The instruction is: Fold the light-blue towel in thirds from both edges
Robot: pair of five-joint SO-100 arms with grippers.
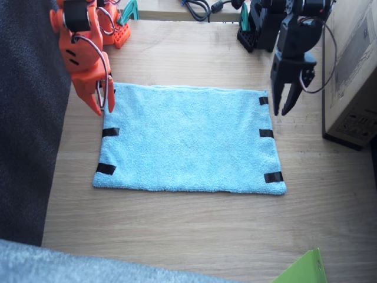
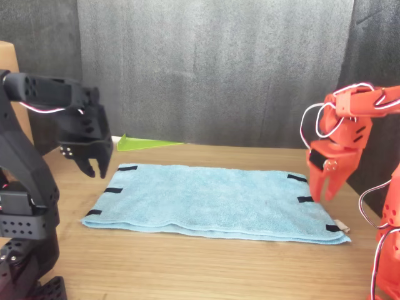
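The light-blue towel [image 1: 188, 144] lies spread flat on the wooden table, with black tape strips along both short edges [image 1: 110, 132] [image 1: 266, 133]. My right gripper [image 1: 103, 109], orange, hangs open just above the towel's far corner on its side, holding nothing. My left gripper [image 1: 281, 112], black, hovers open by the opposite far corner, just off the tape strip there, also holding nothing. In the front view the towel [image 2: 212, 200] shows a tiny white tag [image 2: 340, 223] at one corner. There the left gripper [image 2: 95, 173] and the right gripper [image 2: 323, 197] both point down over the short edges.
A cardboard box [image 1: 353, 71] stands close beside the left arm. Dark fabric [image 1: 29, 118] hangs along the right arm's side of the table. A green sheet [image 1: 303, 268] and a pale grey-blue fuzzy fabric [image 1: 59, 265] lie at the near edge. Cables [image 1: 197, 7] lie at the far edge.
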